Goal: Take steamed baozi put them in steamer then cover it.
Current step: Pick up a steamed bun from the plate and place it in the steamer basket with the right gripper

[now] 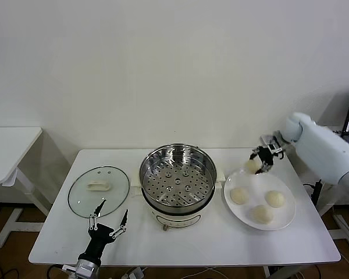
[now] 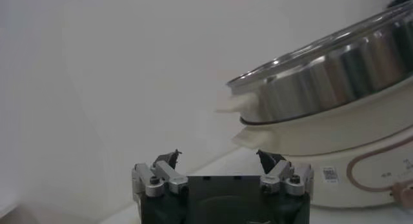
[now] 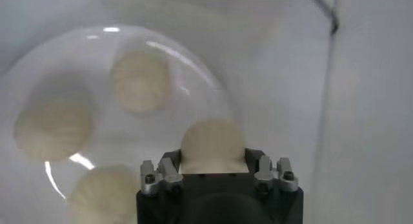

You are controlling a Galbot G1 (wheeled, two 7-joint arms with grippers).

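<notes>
Cream-white smooth round baozi (image 1: 253, 165) in right tool (image 1: 263, 159)

So the steamer (image 1: 178, 181) sits mid-table (image 1: 58, 244), and everything else goes off that. The cover (image 1: 98, 190) lies flat to its left, just beside it. The plate (image 1: 285, 218) is just to its right with three baozi (image 1: 239, 196) on it. A fourth baozi (image 1: 253, 165) is in the right gripper (image 1: 263, 159), above the plate's far edge. The left gripper (image 1: 109, 222) hangs in front of the steamer and to its left, by the cover's near edge.
</notes>
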